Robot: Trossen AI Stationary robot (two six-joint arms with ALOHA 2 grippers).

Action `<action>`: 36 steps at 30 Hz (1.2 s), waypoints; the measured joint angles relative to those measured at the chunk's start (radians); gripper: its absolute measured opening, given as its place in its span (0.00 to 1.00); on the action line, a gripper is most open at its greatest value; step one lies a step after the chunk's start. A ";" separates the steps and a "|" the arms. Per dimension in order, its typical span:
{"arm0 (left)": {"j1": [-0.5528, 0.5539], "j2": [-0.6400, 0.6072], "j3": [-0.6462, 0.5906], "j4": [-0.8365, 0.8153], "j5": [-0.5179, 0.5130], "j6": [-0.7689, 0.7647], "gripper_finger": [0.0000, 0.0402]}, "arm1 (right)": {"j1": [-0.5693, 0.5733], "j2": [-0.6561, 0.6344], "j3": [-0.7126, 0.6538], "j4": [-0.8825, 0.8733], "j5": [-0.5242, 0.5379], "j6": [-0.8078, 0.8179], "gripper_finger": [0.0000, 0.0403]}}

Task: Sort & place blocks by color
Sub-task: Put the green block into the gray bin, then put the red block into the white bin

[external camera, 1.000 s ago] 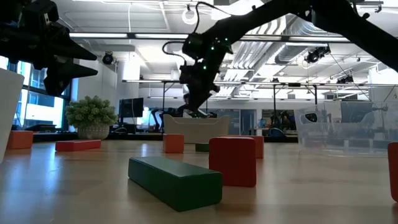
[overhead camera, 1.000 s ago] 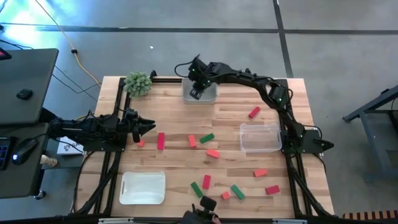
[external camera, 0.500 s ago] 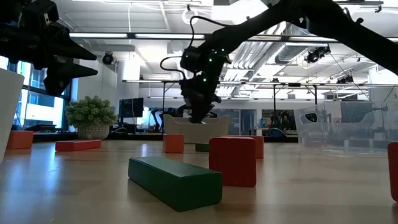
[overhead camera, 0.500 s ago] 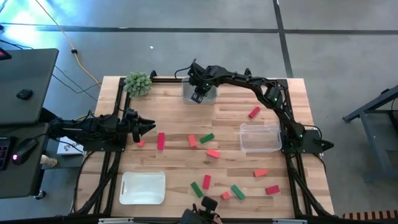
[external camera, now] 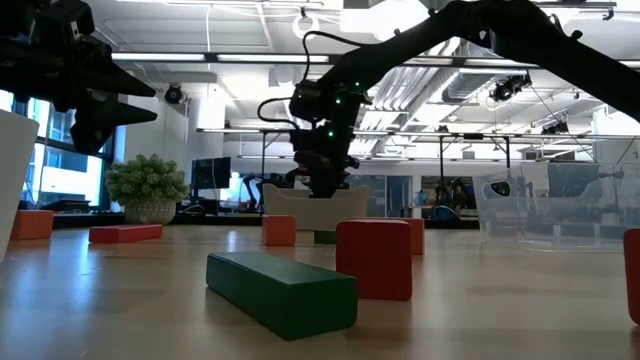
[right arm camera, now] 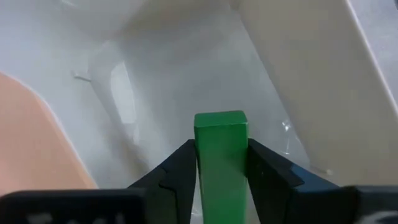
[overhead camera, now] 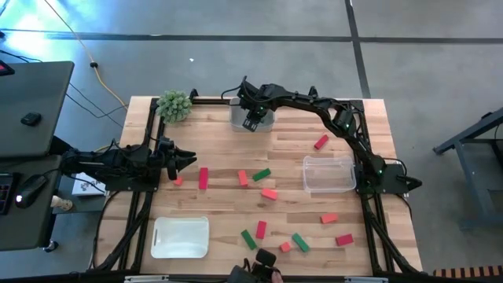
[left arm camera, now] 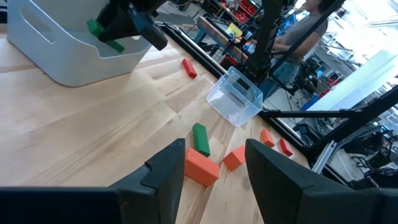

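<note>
My right gripper (overhead camera: pixel 251 121) reaches over the white tray (overhead camera: pixel 266 123) at the table's far edge and is shut on a green block (right arm camera: pixel 220 146). The left wrist view shows the same gripper (left arm camera: pixel 127 25) with the green block (left arm camera: pixel 94 27) above the tray (left arm camera: pixel 62 56). My left gripper (overhead camera: pixel 187 159) waits open above the table's left side, near a red block (overhead camera: pixel 203 178) and a small orange block (overhead camera: pixel 178 181). More red, orange and green blocks (overhead camera: pixel 262 174) lie flat on the wood. My right gripper pinches the green block between its two fingers (right arm camera: pixel 177 171), one on each long side. The block's free end (right arm camera: pixel 220 121) sticks out past the fingertips. The fingers point down from above. The block is lifted clear, over the inside of the white tray.
A clear tray (overhead camera: pixel 328 174) stands at the right, a white tray (overhead camera: pixel 181 237) at the near left, and a spiky green plant ball (overhead camera: pixel 174 105) at the far left corner. Loose blocks crowd the middle and near right (overhead camera: pixel 300 242). People and benches show beyond the table (left arm camera: pixel 298 37).
My right gripper has come down toward the far white tray and shifted slightly over it, keeping the green block between its fingers.
</note>
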 joint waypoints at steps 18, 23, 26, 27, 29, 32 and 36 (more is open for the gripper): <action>0.000 0.000 0.000 0.003 -0.003 -0.007 0.52 | 0.034 -0.004 0.114 -0.075 0.108 -0.057 0.35; 0.000 0.000 0.000 0.020 0.001 -0.034 0.51 | 0.040 -0.004 0.234 -0.157 0.120 -0.058 0.35; 0.000 0.002 0.014 0.025 0.003 -0.035 0.50 | 0.042 -0.009 0.285 -0.182 0.122 -0.037 0.35; 0.000 0.006 0.026 0.024 0.003 -0.035 0.50 | 0.044 -0.021 0.276 -0.169 0.124 -0.035 0.35; 0.000 0.018 0.050 0.023 0.003 -0.035 0.50 | 0.046 -0.039 0.266 -0.180 0.135 -0.035 0.35; 0.000 0.047 0.100 -0.001 0.003 -0.035 0.50 | 0.053 -0.048 0.283 -0.215 0.172 -0.035 0.35; 0.000 0.115 0.178 -0.109 -0.010 -0.073 0.50 | 0.058 -0.071 0.282 -0.223 0.180 -0.036 0.35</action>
